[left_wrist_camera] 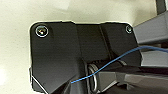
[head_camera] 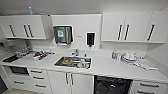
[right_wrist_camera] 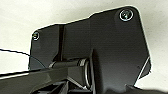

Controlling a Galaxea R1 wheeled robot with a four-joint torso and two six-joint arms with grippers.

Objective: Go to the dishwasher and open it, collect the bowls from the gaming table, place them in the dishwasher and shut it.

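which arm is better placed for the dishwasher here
Probably the right, as a hedged guess. In the head view the dishwasher sits under the counter, right of the sink and of picture centre. How either arm is placed cannot be told, so its side alone decides.

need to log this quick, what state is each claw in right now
Left claw: cannot be told, its fingers are not clear in the left wrist view.
Right claw: cannot be told either.

- The head view looks forward and down from high up, squarely facing the counter [head_camera: 110,66], sink [head_camera: 73,62] and wall cupboards [head_camera: 126,26], fairly near.
- Both wrist views look down along their own arms at a pale floor [left_wrist_camera: 15,50], sharing nothing else.
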